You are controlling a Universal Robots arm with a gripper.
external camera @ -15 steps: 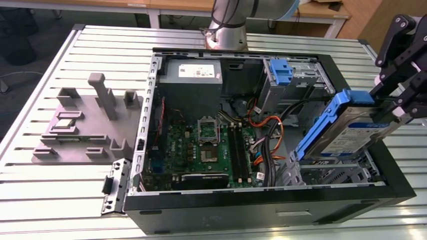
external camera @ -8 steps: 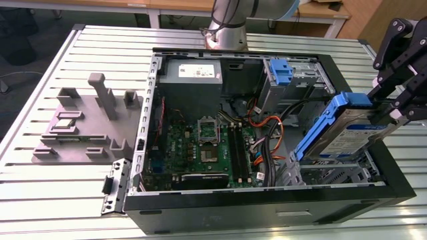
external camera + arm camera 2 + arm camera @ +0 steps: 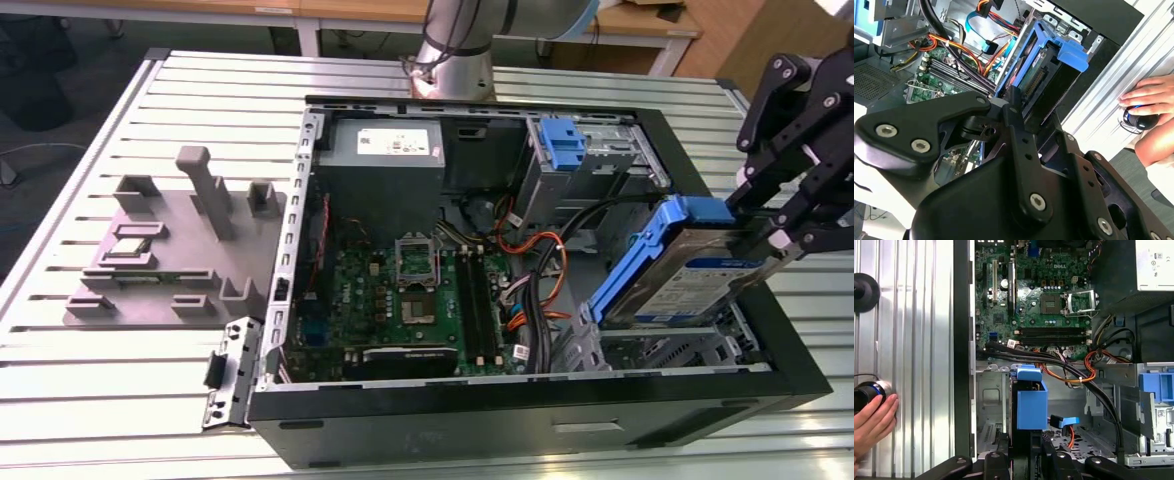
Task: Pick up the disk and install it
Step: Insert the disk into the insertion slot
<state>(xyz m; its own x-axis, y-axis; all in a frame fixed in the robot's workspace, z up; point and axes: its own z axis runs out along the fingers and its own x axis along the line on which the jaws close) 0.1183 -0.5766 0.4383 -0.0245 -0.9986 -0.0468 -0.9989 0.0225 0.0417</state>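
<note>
The disk [image 3: 687, 280], a silver drive with a white-and-blue label in a blue carrier, hangs tilted over the open computer case at the exterior view's right. My gripper [image 3: 771, 232] is shut on its raised end, with the lower end close above the metal drive cage [image 3: 667, 345]. In the second wrist view the disk [image 3: 1066, 52] juts out from my gripper [image 3: 1030, 114] toward the case's inside. The first wrist view has the disk [image 3: 1031, 402] edge-on as a blue block, between the fingers of my gripper [image 3: 1026, 452] and over the cage bay.
The motherboard [image 3: 414, 290] lies in the case's middle, with orange and black cables [image 3: 541, 270] beside the cage. An upright blue bracket [image 3: 561, 140] stands at the far cage. A grey fixture [image 3: 174, 250] sits on the slatted table. A person's hand [image 3: 871, 422] rests by the case.
</note>
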